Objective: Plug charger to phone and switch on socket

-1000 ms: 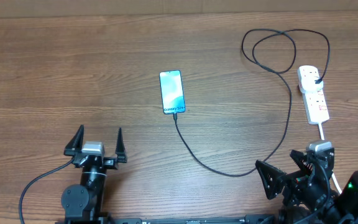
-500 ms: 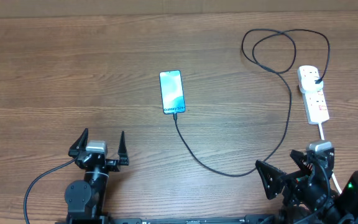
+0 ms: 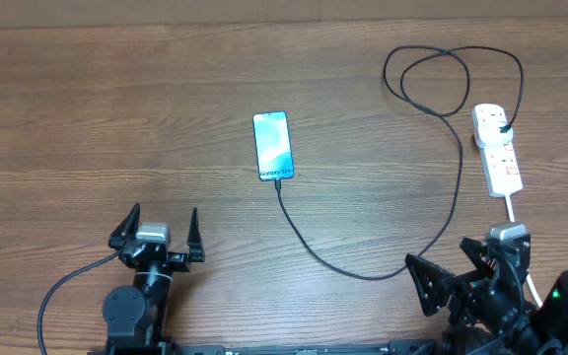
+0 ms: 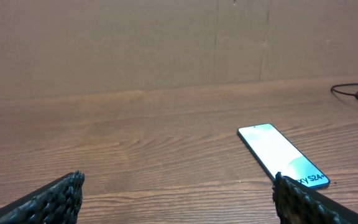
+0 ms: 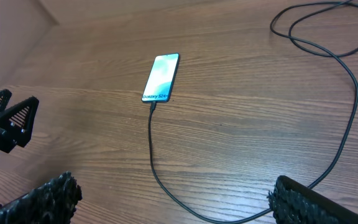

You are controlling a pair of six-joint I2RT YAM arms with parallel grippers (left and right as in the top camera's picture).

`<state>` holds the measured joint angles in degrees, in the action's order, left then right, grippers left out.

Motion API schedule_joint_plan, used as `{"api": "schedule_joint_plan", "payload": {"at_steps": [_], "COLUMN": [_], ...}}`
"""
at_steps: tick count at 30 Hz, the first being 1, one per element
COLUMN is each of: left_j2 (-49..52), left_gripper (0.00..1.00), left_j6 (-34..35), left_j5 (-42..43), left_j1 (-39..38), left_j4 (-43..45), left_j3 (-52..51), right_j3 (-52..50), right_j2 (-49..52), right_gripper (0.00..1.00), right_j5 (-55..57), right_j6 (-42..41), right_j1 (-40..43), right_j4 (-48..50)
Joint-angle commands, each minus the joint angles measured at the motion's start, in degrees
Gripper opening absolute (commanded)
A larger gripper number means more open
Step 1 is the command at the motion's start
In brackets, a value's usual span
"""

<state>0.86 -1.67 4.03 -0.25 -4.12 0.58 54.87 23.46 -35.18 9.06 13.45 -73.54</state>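
Observation:
The phone [image 3: 273,146] lies flat mid-table with its light-blue screen lit; it also shows in the left wrist view [image 4: 282,155] and the right wrist view [image 5: 161,77]. The thin black charger cable [image 3: 363,273] runs from the phone's near end, curves right, loops at the back and ends in a black plug in the white power strip [image 3: 498,150]. The cable also shows in the right wrist view [image 5: 166,186]. My left gripper [image 3: 154,229] is open and empty at the near left. My right gripper [image 3: 457,271] is open and empty at the near right, above the cable.
The power strip's thick white cord [image 3: 514,209] runs toward my right arm. A cardboard wall [image 4: 166,43] stands behind the wooden table [image 3: 116,118]. The cable's loop [image 3: 432,79] lies at the back right.
My left gripper has moved down slightly. The right arm, phone and cable have not moved.

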Motion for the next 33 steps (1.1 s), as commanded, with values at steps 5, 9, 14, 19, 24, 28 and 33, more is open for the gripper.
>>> {"api": "schedule_joint_plan", "payload": {"at_steps": [5, 9, 14, 19, 24, 28, 33], "left_j2": [-0.6, -0.6, -0.6, -0.6, -0.6, -0.6, -0.6], "left_gripper": [0.99, 1.00, 1.00, 1.00, 1.00, 1.00, 0.99], "left_j6": [0.5, 0.5, 0.5, 0.5, 0.5, 0.5, 0.5], "left_j5": [0.3, 0.3, 0.3, 0.3, 0.3, 0.3, 0.3], "left_j1": [0.3, 0.3, 0.3, 0.3, 0.3, 0.3, 0.3], "left_j4": [0.0, 0.0, 0.0, 0.0, 0.0, 0.0, 0.0], "left_j3": [-0.3, -0.3, -0.3, -0.3, -0.3, -0.3, -0.3], "right_j3": [-0.1, -1.3, -14.8, -30.5, -40.8, -44.5, -47.5], "right_j2": [0.0, 0.0, -3.7, -12.0, -19.0, -22.6, -23.3], "right_gripper": [1.00, 1.00, 1.00, 1.00, 1.00, 1.00, 1.00], "right_j5": [1.8, 3.8, 2.3, -1.5, 2.8, 14.1, 19.8], "right_j6": [1.2, 2.0, 1.9, 1.0, -4.6, -14.5, -19.3], "right_j1": [-0.3, -0.3, -0.3, -3.0, -8.3, -12.5, -14.4], "right_j4": [0.7, 7.5, 27.1, 45.6, 58.3, 60.6, 62.9]}}
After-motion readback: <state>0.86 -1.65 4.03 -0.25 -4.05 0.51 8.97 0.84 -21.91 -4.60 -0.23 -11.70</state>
